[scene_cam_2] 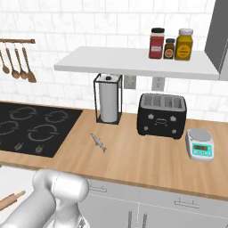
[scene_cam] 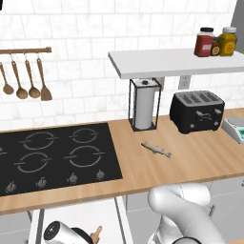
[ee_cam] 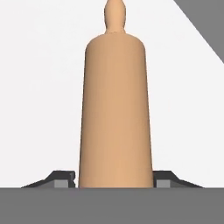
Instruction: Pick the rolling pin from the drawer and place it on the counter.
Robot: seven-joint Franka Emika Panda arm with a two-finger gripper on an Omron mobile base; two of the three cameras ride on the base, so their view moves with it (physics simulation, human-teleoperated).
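Tan wood dominates the hand view: the rolling pin (ee_cam: 116, 113) runs straight away from the camera, its barrel rising from between the two dark fingertips (ee_cam: 61, 178) to the knobbed handle at the far end. The gripper (ee_cam: 116, 181) straddles the barrel crosswise, a tip beside each flank with a narrow gap still to be seen at the left one, so it does not look clamped on the rolling pin yet. The pin lies on the flat white floor of the drawer (ee_cam: 43, 87), below the front edge of the counter (scene_cam: 143, 167); from the left base camera one handle pokes out beside the lowered arm, and from the right base camera an end shows at the far lower left. What matters for the coming move is that the long axis lies along the hand's line of sight and square to the jaws, so a straight lift should carry it level. The wooden worktop sits above and beyond, with bare space near the small grey fish (scene_cam: 156, 149).
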